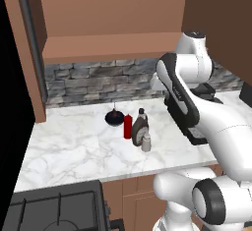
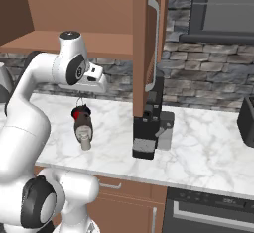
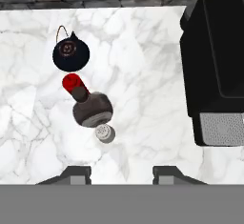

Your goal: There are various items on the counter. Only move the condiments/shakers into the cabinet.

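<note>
The robot's two-finger tool (image 3: 121,173) hangs empty above the white marble counter (image 3: 143,99), its two dark tips at the bottom of the hand view standing a modest gap apart with nothing between them. Just above them in that view cluster the small pale grey shaker (image 3: 105,133), the dark brown bottle with black cap (image 3: 91,107), the slim red squeeze bottle (image 3: 71,82) and the round black object with a thin looped handle. All three condiments sit on the counter and the brown wooden cabinet shelf (image 1: 108,45), upper centre of the left base view, is bare, so no move looks done yet.

One red bottle (image 1: 128,126), one brown bottle (image 1: 140,125), one shaker (image 1: 146,142), one round black object (image 1: 114,117).
</note>
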Robot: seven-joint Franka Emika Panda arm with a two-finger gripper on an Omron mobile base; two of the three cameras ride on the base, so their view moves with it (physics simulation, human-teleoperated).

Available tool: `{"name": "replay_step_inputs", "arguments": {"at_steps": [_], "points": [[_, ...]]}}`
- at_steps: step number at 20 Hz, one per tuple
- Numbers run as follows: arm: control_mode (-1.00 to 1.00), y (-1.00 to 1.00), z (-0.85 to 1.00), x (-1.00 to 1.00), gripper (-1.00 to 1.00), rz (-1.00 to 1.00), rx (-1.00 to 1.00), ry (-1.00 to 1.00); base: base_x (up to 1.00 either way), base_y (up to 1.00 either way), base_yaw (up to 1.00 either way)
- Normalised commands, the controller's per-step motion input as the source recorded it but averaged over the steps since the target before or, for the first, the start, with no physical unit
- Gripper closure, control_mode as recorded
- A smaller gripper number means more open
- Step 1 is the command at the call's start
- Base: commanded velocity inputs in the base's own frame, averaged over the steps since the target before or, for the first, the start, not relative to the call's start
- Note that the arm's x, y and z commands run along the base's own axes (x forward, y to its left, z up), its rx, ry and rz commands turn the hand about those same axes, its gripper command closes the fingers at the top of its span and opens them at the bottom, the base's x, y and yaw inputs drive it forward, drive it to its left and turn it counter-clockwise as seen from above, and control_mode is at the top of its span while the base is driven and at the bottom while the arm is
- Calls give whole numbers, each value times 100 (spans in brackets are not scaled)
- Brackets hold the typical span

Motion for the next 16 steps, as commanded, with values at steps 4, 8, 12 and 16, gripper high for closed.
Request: {"name": "replay_step_inputs", "arguments": {"at_steps": [4,8,12,16], "points": [[-100,2,-17,-8,-100,0,0,4,0,0,0],[-100,0,-42,-21,-100,0,0,3,0,0,0],[-100,8,-69,-20,-100,0,0,-7,0,0,0],[-100,47,-77,0,-100,3,0,-12,0,0,0]]}}
